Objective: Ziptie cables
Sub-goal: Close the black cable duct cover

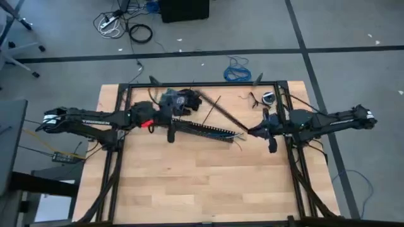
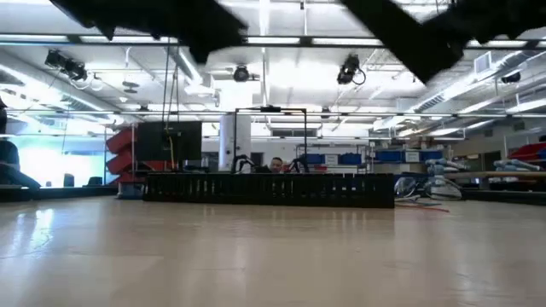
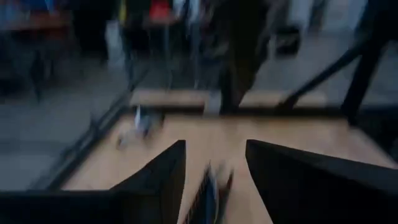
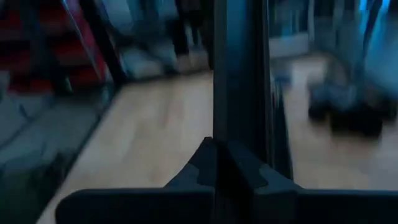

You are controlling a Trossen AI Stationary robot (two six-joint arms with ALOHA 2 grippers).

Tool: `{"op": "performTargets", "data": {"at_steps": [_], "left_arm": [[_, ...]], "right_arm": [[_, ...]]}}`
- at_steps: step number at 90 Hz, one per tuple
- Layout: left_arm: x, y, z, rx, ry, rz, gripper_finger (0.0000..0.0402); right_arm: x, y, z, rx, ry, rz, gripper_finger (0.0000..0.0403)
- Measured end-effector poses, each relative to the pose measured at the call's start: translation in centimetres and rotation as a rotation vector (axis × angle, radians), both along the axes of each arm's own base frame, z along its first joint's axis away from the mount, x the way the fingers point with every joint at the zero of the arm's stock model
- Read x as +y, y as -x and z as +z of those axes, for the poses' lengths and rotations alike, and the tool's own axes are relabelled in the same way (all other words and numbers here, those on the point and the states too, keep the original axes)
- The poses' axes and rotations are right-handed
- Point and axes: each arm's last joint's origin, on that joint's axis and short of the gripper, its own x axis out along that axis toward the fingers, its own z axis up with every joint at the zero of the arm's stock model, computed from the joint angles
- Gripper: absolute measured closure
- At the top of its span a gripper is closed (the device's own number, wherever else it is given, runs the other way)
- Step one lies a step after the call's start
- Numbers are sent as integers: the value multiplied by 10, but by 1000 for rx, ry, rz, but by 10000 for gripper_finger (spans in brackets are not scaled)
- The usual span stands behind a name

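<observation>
Nearest you in the right wrist view, the right gripper point(image 4: 219, 163) has its two dark fingers pinched together on a long black strip point(image 4: 239, 81) that runs straight away from them. From above you see that same strip point(image 1: 205, 130) running slantwise over the middle of the wooden table point(image 1: 189, 189), its right end at the right gripper point(image 1: 250, 132) and its left end by the dark object at the table's back. Your left gripper point(image 3: 214, 171) is spread open, fingers apart, with another strip's end blurred between them; from above it sits near the table's middle point(image 1: 170, 133). The cables point(image 1: 237, 137) trail as thin wires beside the strip's right end, just by the right gripper. A third thin black strip point(image 1: 211, 107) lies farther back, and a blue coiled cable point(image 1: 238, 69) rests on the floor beyond the table.
</observation>
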Motion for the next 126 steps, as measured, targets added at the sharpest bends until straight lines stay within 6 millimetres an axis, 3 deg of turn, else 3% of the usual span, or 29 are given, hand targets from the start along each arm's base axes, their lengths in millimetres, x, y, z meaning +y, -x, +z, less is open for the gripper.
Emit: {"op": "performTargets", "data": {"at_steps": [13, 24, 51, 68, 91, 126], "left_arm": [[-4, -1, 26, -300, -71, -142, 239], [-3, -2, 32, -386, -90, -190, 239], [-2, -34, 37, -362, -94, -319, 239], [-4, -35, 40, -372, -154, -379, 239], [-5, -40, 28, -289, -138, -424, 239], [-4, -41, 26, -282, -217, -388, 239]], "right_arm": [[4, -4, 10, -314, 52, 172, 400], [8, -13, 15, -430, 57, 268, 400], [13, -69, 17, -357, 3, 266, 400], [15, -93, 22, -330, 25, 296, 400], [15, -110, 17, -279, 21, 288, 400], [5, -114, 12, -254, 53, 247, 400]]}}
